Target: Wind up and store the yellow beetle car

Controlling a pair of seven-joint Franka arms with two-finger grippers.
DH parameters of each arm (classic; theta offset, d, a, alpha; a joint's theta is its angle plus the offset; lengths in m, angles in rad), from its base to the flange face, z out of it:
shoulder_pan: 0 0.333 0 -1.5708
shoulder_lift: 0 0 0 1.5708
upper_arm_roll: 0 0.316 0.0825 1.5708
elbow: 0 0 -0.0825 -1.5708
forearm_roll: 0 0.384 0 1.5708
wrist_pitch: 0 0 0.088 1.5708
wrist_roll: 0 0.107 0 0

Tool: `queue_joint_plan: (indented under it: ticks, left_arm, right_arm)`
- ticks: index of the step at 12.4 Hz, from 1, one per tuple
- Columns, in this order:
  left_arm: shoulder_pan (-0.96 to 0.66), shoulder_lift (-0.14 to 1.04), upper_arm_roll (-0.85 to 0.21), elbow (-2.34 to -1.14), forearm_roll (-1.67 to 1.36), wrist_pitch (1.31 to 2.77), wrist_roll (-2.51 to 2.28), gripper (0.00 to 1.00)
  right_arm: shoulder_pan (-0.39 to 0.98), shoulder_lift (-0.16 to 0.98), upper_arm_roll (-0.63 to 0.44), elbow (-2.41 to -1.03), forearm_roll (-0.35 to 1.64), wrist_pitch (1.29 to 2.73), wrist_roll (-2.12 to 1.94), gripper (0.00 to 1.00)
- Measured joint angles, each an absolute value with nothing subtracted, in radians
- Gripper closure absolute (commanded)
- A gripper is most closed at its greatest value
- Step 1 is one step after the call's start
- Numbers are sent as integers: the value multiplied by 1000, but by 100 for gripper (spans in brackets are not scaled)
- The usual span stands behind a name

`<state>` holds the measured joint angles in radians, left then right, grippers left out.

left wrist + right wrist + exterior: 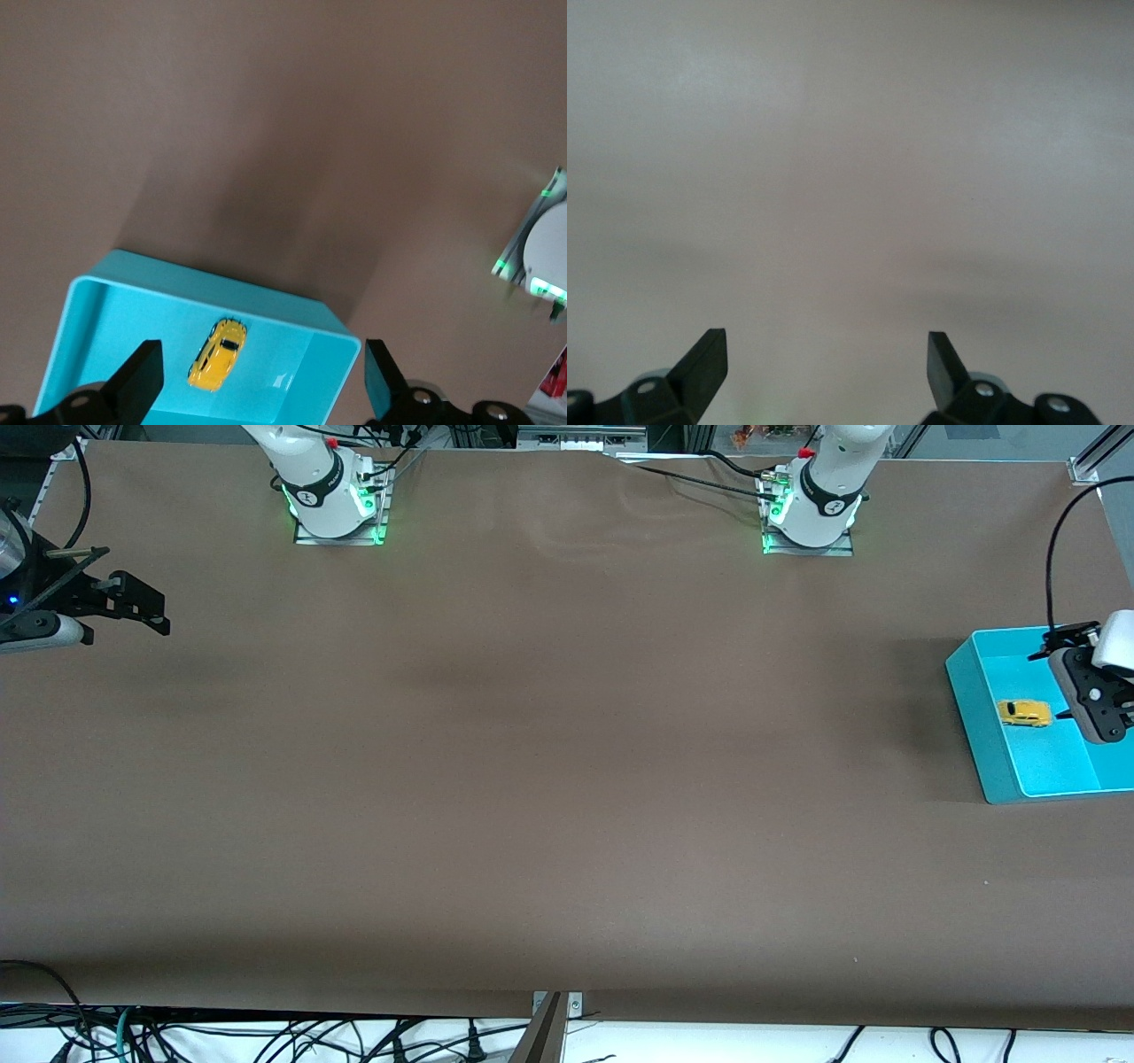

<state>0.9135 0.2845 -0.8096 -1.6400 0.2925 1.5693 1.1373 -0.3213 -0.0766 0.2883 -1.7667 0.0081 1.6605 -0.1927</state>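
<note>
We see a wide table covered edge to edge in a plain brown sheet, smooth apart from a few faint ripples near the middle between the two arm bases. Two metal base plates sit directly on it along the robots' edge, each lit green at its rim: one for the right arm and one for the left arm. At the left arm's end of the table rests a shallow turquoise tray, partly cut off by the picture's edge. The left wrist view shows the same tray lying flat on the brown surface.
</note>
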Motion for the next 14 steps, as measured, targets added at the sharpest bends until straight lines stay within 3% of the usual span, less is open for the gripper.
queue_joint_plan:
  ticks: [4, 7, 11, 14]
  left_arm:
    - [883, 271, -984, -1557, 291, 1507, 738, 0]
    - [768, 234, -951, -1550, 202, 1505, 492, 0]
    - [421, 204, -548, -1507, 83, 1515, 365, 0]
    - [256, 164, -357, -1511, 36, 1579, 118, 0]
  right_arm:
    - [-321, -77, 288, -1767, 8, 1660, -193, 0]
    - [-320, -77, 288, -1767, 8, 1660, -193, 0]
    - [-320, -77, 290, -1765, 9, 1660, -193, 0]
    - [-319, -77, 291, -1765, 10, 1660, -193, 0]
